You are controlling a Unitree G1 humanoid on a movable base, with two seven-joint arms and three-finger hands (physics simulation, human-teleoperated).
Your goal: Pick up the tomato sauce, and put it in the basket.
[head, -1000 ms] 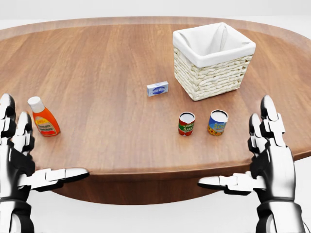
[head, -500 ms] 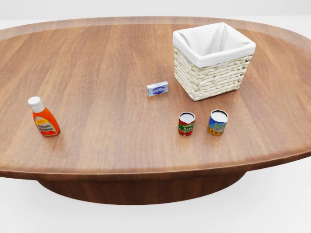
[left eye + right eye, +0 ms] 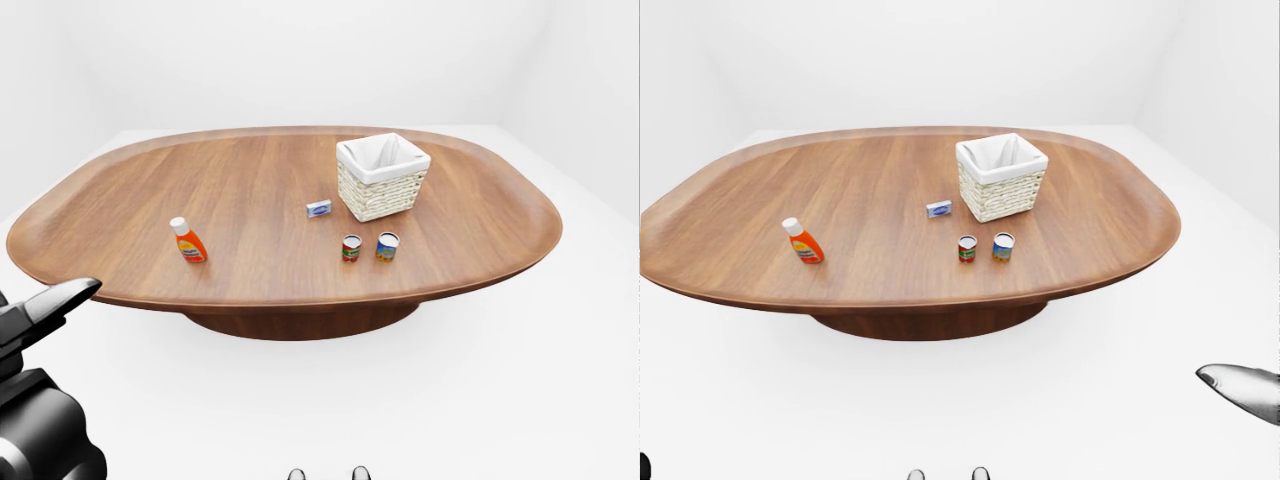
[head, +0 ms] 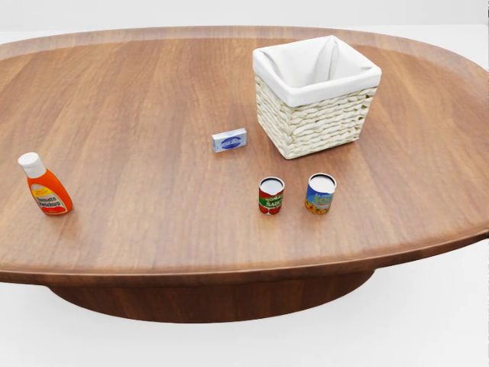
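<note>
Sauce first: the tomato sauce (image 4: pixel 270 196) is the small can with the red and green label. It stands upright on the table (image 4: pixel 153 229), near the edge closest to the bottom of the head view. A blue can (image 4: pixel 321 193) stands just beside it on its right, apart from it, and the basket (image 4: pixel 315 92) sits beyond both, towards the top of the view.

I judge the can stiff and not fragile, with some weight if it is full. Its wall is smooth and printed, so it may slide under my pads. I would take it round the middle of the label, fingers on opposite sides, coming from the left so I do not knock its blue neighbour.

White lettering on the red band looks like "TOMATO SAUCE", though it is small. The ketchup bottle (image 4: pixel 44 186), far to the left with a white cap, carries a label I read only roughly as tomato ketchup. The small box (image 4: pixel 229 141) has blue print too fine to read.

A large part of my left hand (image 3: pixel 45 305) pokes in at the bottom left of the left-eye view. One tip of my right hand (image 3: pixel 1245 390) shows at the bottom right of the right-eye view. Both are well away from the table, holding nothing I can see. I cannot tell whether either hand is spread or closed.
</note>
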